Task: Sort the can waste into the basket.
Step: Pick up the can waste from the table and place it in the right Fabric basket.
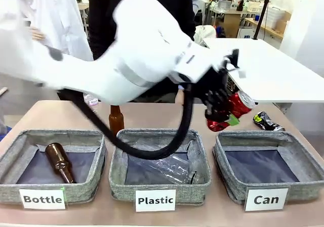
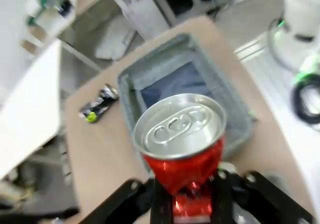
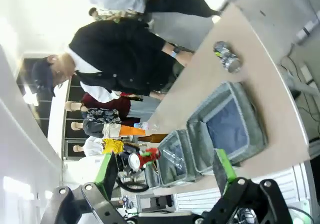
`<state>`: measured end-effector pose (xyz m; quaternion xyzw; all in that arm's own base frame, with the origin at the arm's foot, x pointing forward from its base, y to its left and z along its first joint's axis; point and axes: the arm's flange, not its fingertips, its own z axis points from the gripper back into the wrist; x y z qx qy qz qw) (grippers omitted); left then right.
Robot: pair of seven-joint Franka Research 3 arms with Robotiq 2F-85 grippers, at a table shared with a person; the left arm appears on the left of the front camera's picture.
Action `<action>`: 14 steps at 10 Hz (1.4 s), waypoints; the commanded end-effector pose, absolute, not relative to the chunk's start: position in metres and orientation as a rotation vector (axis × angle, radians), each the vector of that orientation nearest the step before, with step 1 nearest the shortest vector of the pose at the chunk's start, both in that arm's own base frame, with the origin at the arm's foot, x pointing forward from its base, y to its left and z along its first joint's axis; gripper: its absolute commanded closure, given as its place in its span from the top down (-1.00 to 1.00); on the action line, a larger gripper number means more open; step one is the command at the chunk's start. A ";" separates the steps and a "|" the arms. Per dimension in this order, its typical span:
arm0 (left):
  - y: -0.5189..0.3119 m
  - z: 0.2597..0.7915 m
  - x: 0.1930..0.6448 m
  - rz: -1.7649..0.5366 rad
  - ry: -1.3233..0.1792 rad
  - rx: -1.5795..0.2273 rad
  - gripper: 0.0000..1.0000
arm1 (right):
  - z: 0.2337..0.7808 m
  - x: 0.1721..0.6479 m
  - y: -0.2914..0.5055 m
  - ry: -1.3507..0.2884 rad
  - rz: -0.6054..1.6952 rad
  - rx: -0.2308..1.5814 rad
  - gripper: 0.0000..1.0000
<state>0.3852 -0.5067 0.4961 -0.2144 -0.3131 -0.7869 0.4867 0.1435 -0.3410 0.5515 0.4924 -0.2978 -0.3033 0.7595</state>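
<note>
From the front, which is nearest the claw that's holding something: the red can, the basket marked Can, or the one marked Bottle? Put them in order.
1. Red can: clamped in the left gripper itself, in the air.
2. Can basket: just below, at the right end.
3. Bottle basket: at the far left end of the row.

The left arm reaches across to the right, left fingers clamped; right fingers stand wide apart.

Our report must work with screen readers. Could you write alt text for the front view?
The left gripper holds a crushed red can in the air by the far edge of the basket labelled Can. A second crushed can, dark, lies on the table behind that basket.
</note>
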 end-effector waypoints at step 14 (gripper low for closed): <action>-0.616 0.454 0.428 -1.918 -0.609 -0.542 1.00 | 0.535 0.150 -0.346 -0.613 -0.677 1.077 1.00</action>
